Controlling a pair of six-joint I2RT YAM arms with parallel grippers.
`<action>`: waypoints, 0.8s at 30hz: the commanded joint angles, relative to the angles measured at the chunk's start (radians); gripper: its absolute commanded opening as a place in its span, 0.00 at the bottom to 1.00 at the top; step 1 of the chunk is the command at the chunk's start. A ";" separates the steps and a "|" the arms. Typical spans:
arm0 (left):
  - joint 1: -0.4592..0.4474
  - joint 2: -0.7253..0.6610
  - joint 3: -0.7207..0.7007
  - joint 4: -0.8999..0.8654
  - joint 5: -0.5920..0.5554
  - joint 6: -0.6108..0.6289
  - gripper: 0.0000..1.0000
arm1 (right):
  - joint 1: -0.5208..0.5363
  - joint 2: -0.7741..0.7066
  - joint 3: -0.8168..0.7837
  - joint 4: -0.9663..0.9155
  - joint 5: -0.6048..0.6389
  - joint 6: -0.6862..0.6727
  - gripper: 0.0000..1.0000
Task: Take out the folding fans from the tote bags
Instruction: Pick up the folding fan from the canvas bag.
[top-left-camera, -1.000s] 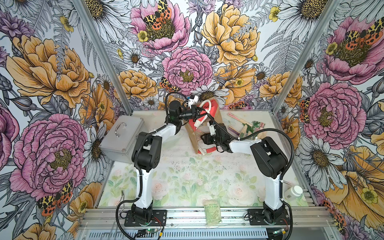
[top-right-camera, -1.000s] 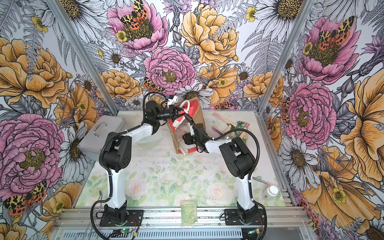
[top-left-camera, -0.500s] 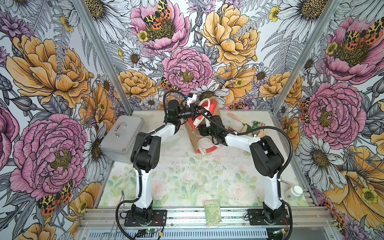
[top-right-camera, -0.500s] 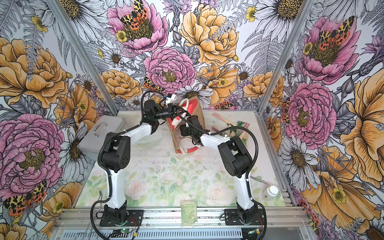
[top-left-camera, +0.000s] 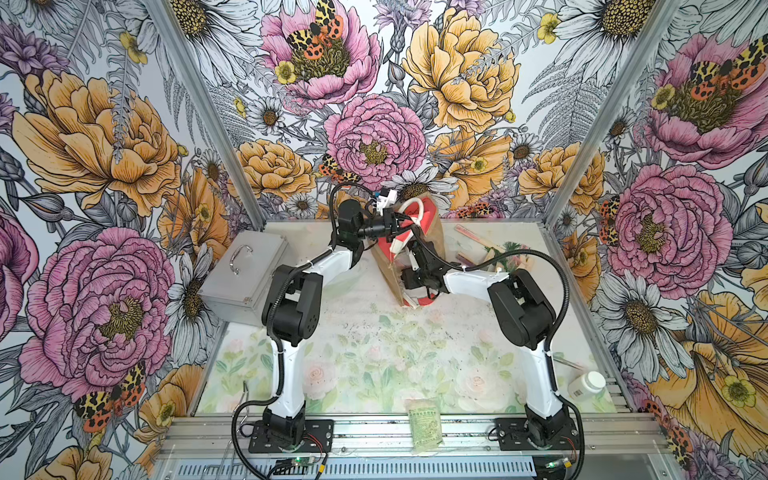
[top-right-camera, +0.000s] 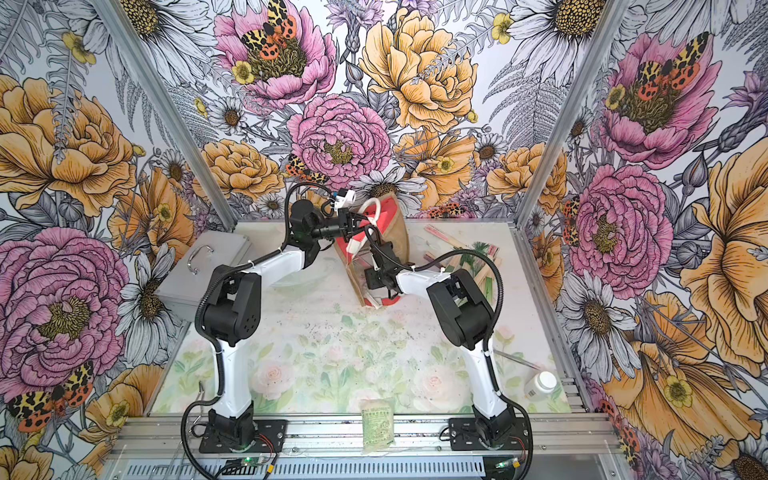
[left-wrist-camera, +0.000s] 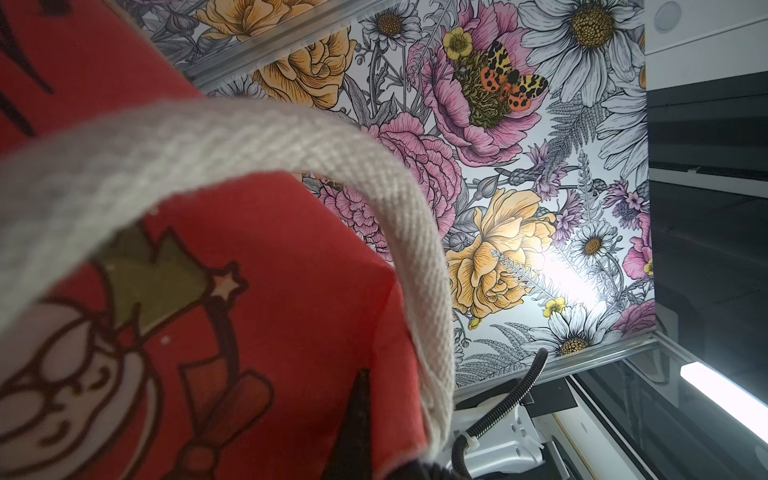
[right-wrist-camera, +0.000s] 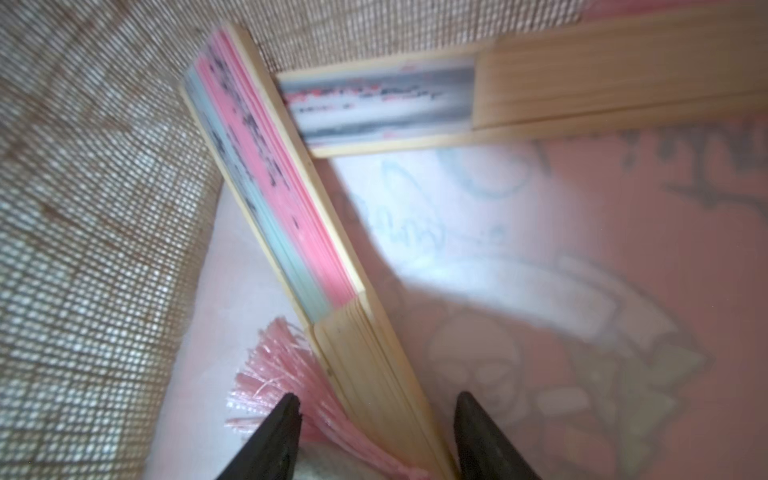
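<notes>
The tote bag (top-left-camera: 436, 235) is tipped open by the left gripper (top-left-camera: 394, 222), clamped on its red rim. Inside, the pink fan (right-wrist-camera: 282, 199) is straddled by the half-spread right gripper (right-wrist-camera: 376, 405); its wooden ribs, not the tassel (right-wrist-camera: 274, 374), should be pinched.

Tote bag (top-left-camera: 434, 239): you saw it tilted, tan burlap with a red printed face, white handle (left-wrist-camera: 249, 137) raised.
Inside: two closed, wooden-ribbed; pink tasselled fan (right-wrist-camera: 286, 224) lay angled to the grey-white fan (right-wrist-camera: 519, 95).
Loose fans (top-left-camera: 467, 232): several lay beside your bag.
</notes>
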 joint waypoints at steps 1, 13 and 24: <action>-0.021 -0.115 0.023 0.066 0.075 -0.002 0.00 | -0.007 0.029 -0.001 -0.106 0.008 -0.032 0.60; -0.099 -0.083 0.083 0.066 0.120 -0.015 0.00 | 0.060 0.107 0.134 -0.084 0.049 0.055 0.54; -0.060 -0.121 0.013 0.085 0.092 -0.012 0.00 | 0.055 0.071 0.050 -0.030 0.085 0.086 0.10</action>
